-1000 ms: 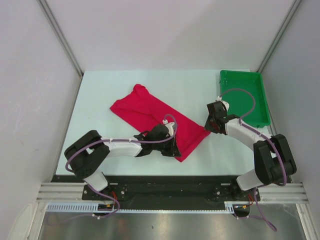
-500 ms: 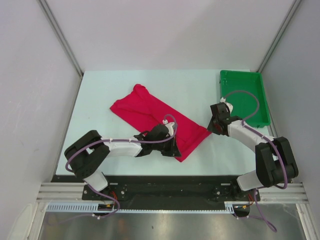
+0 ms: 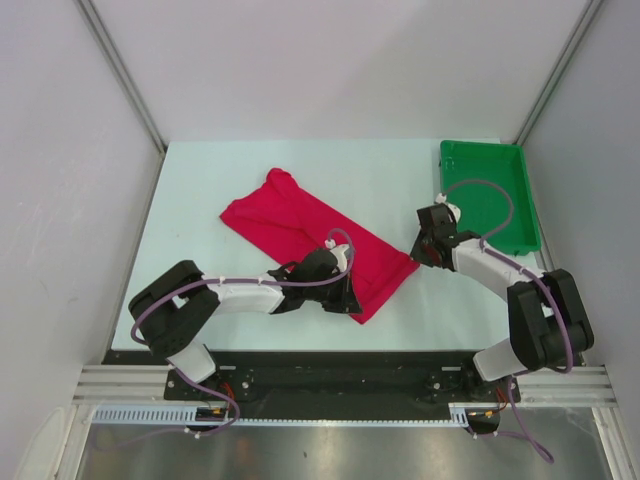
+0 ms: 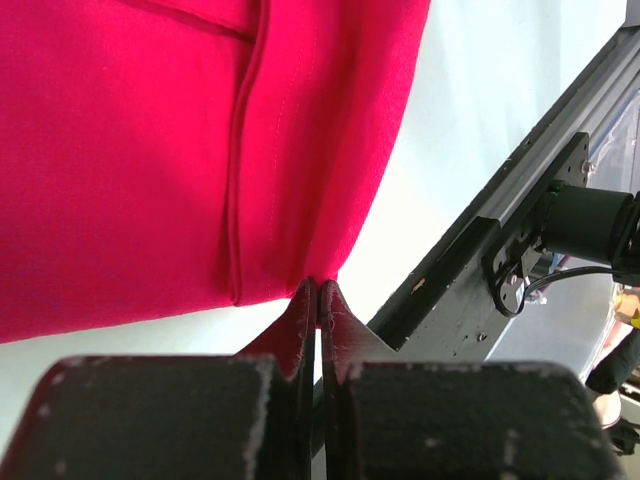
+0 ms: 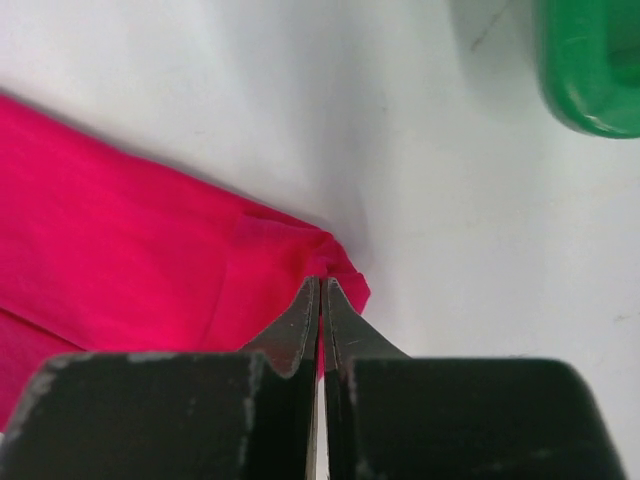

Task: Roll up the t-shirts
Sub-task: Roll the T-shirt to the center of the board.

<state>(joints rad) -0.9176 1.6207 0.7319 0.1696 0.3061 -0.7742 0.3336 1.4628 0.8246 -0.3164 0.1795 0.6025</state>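
Shifting slightly back to the left since half a second ago, the right gripper [image 3: 420, 254] is now sitting again at the right-hand corner of the crimson t-shirt [image 3: 300, 225], while the left arm and the cloth are showing no change from the earlier frames. The t-shirt is lying folded into a long band running diagonally across the middle of the white table [image 3: 200, 190], from the far left toward the near right, well apart from the green tray [image 3: 527, 205] at the far right corner. In the right wrist view the right gripper [image 5: 320, 288] is holding its fingers pressed together on a small puckered corner of the fabric [image 5: 130, 270], with the tray's rim [image 5: 590, 70] showing at the upper right. The left gripper [image 3: 351, 304] is resting at the shirt's near corner; its wrist view is showing the fingers [image 4: 318, 290] closed on the hem edge of the cloth [image 4: 130, 170], just beside the table's near edge and the metal rail [image 4: 520, 190].
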